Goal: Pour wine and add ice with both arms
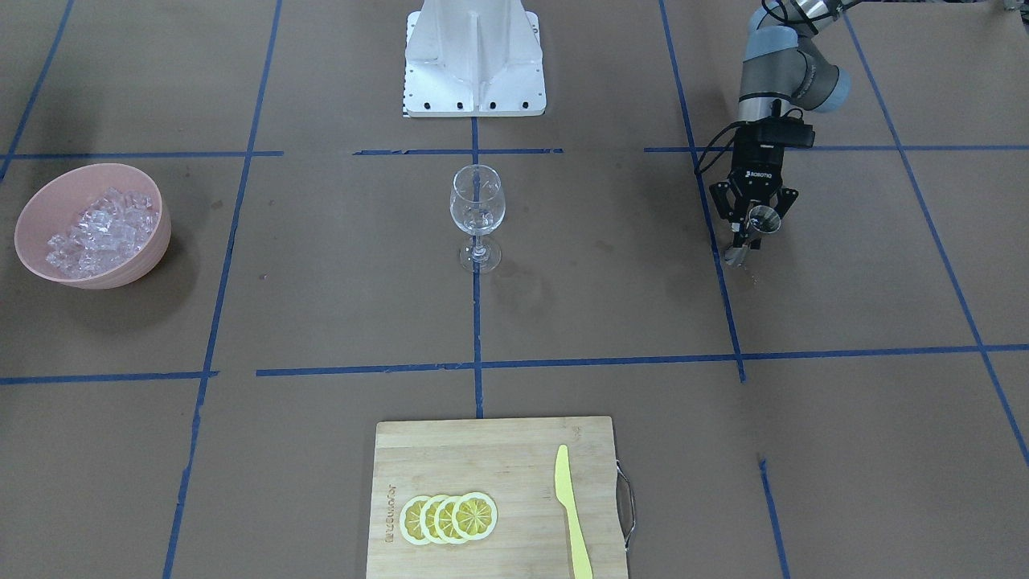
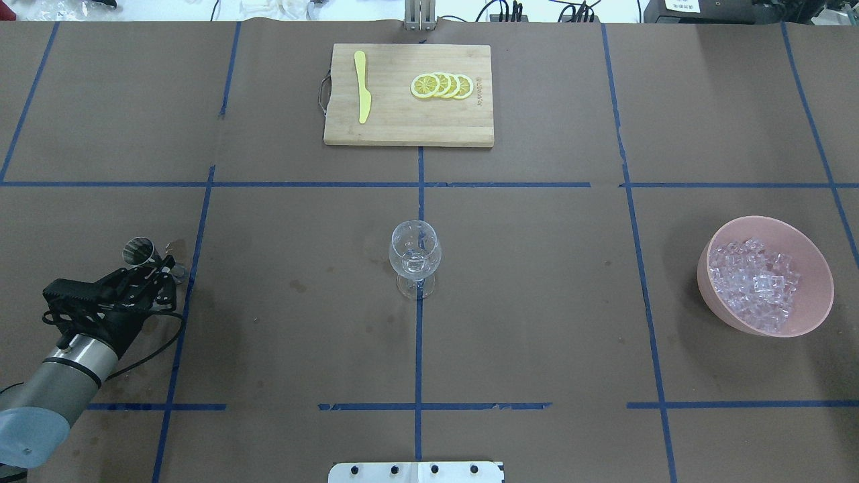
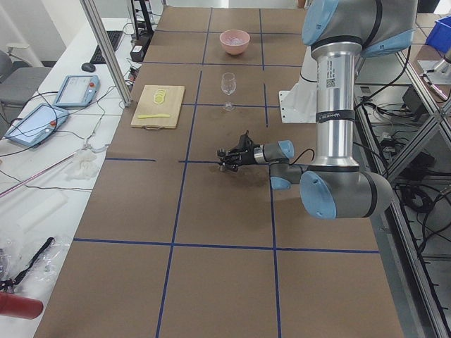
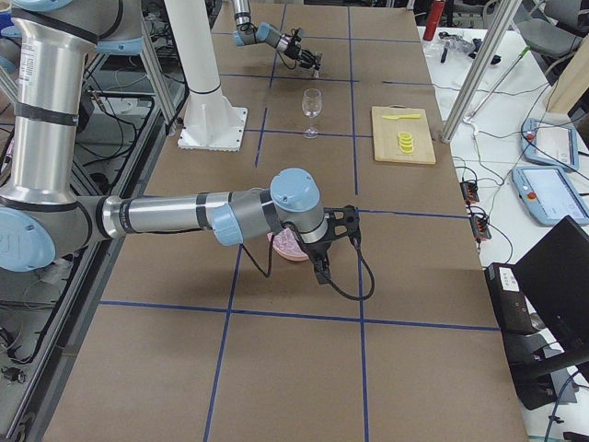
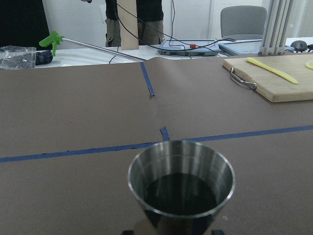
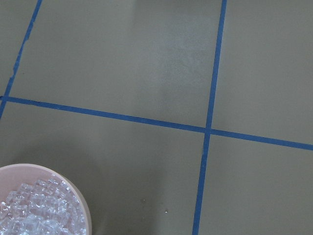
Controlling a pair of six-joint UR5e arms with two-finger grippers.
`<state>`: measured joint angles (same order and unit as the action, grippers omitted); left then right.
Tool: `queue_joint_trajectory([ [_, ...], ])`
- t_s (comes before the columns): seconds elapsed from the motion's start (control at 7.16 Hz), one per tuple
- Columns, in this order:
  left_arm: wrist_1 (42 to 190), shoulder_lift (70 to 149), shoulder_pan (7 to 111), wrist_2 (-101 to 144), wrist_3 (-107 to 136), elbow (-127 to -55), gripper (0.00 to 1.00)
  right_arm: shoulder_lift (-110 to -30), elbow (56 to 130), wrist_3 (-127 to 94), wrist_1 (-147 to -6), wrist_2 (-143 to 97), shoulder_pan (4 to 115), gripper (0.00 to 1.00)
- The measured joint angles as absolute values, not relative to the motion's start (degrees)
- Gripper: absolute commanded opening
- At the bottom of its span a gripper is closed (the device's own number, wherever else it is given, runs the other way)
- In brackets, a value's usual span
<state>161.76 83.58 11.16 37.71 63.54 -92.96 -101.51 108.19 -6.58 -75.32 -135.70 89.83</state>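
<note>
Cup (image 5: 181, 157) is held clamped in left gripper (image 1: 752, 227), right gripper (image 4: 321, 274) fingers are wide open; wine (image 5: 180, 193) is likely spilled if jolted short of the glass (image 1: 477, 211).

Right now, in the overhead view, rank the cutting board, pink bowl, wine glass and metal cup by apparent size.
1. cutting board, clearly the largest
2. pink bowl
3. wine glass
4. metal cup, the smallest, though only partly visible

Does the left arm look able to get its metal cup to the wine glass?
Likely yes: only bare table lies between the left gripper, its metal cup and the wine glass.
</note>
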Motion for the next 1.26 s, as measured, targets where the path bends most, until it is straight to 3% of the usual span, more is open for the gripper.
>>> queue_joint_trajectory([
  [0.14,161.85,83.58,11.16,37.59,63.54,-92.94,0.24,-101.51,108.19,-6.59,-75.32,-135.70,89.82,1.00],
  [0.28,161.88,83.59,11.16,37.55,63.57,-92.89,0.00,-101.51,108.19,-6.59,-75.32,-135.70,89.83,1.00],
  [0.98,169.07,83.12,11.33,37.61,60.33,-93.51,0.00,-101.37,108.13,-6.77,-75.32,-135.70,89.83,1.00],
  [1.26,176.14,83.86,11.34,37.74,46.71,-93.84,0.00,-101.34,108.11,-6.81,-75.32,-135.70,89.83,1.00],
])
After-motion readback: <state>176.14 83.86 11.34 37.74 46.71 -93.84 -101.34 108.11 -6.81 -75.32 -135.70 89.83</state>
